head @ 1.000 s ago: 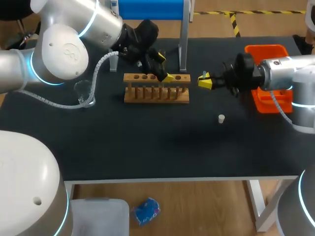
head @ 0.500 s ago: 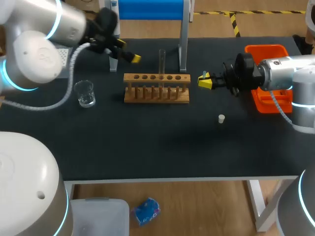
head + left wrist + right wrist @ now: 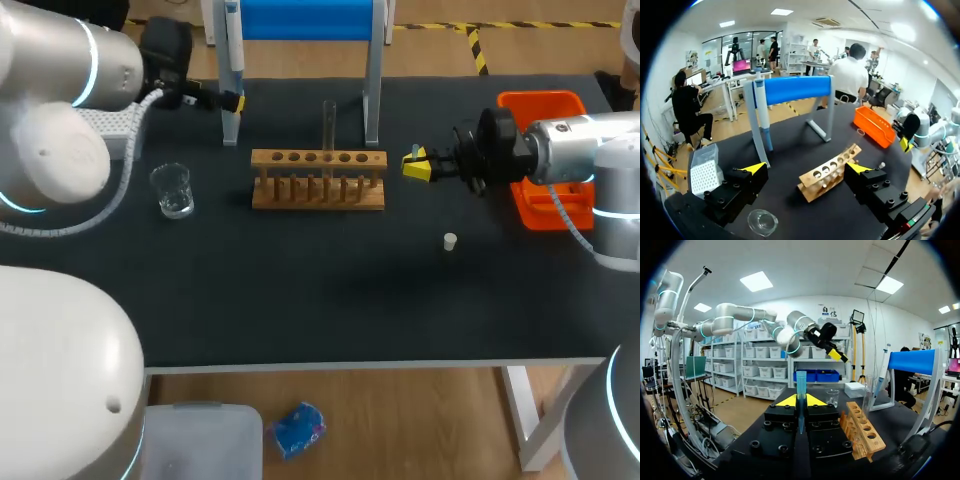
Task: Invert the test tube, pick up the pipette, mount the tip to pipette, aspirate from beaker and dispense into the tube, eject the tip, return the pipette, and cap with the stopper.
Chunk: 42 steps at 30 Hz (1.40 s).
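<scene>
Head view: the test tube (image 3: 328, 125) stands upright in the wooden rack (image 3: 318, 182) near the middle of the desk (image 3: 300, 300), so the inversion looks done. The pipette (image 3: 232, 45) hangs on its stand (image 3: 310, 20) at 11 o'clock, not yet picked up. The left gripper (image 3: 234, 101) is just beside it, fingers spread wide and empty. At 3 o'clock from the rack, the right gripper (image 3: 415, 165) has its fingers closed on a blue tip (image 3: 801, 385). Mounting, aspirating from the beaker (image 3: 173, 190) at 9 o'clock, dispensing, ejecting and capping with the stopper (image 3: 450, 240) at 4 o'clock all remain. The desk is matte black, with an orange tray (image 3: 540, 100) at 3 o'clock.
</scene>
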{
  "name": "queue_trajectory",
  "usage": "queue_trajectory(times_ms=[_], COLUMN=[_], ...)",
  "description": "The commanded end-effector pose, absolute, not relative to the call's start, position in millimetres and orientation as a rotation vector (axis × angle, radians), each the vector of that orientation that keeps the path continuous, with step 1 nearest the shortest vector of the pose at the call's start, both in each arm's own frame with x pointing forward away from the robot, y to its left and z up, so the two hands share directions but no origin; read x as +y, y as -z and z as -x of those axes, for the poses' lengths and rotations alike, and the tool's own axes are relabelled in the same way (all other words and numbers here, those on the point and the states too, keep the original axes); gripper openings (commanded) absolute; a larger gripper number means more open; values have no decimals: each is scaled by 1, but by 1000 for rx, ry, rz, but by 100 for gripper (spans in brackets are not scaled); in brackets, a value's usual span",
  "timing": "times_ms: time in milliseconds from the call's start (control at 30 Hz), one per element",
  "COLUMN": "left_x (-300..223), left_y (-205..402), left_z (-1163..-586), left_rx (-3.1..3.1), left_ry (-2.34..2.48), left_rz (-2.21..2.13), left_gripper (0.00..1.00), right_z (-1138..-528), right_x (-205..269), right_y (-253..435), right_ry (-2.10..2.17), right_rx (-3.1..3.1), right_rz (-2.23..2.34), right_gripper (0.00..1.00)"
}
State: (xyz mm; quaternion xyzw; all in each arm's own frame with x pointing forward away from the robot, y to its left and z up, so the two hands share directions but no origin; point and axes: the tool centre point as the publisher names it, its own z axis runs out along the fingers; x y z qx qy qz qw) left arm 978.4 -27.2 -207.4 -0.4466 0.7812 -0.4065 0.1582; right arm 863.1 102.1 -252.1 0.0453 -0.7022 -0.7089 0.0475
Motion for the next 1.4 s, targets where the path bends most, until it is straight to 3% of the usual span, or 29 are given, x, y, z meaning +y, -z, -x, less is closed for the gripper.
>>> queue_trajectory(times_ms=[33,267,700,1400], left_x=[-33,-33,-33,-41], left_y=[210,210,244,220], left_z=[-978,-978,-1068,-1118], left_rx=[2163,2163,1683,1378], left_ry=[1073,1073,1082,1029], left_rz=[1311,1311,1590,1538], left_gripper=[100,100,100,100], right_z=[-863,-863,-863,-863], right_x=[101,101,101,101], right_y=[252,252,252,252], right_ry=[2161,2161,2161,2161], right_rx=[-2142,-2142,-2142,-2142], right_rz=[-140,-140,-140,-140], right_gripper=[0,0,0,0])
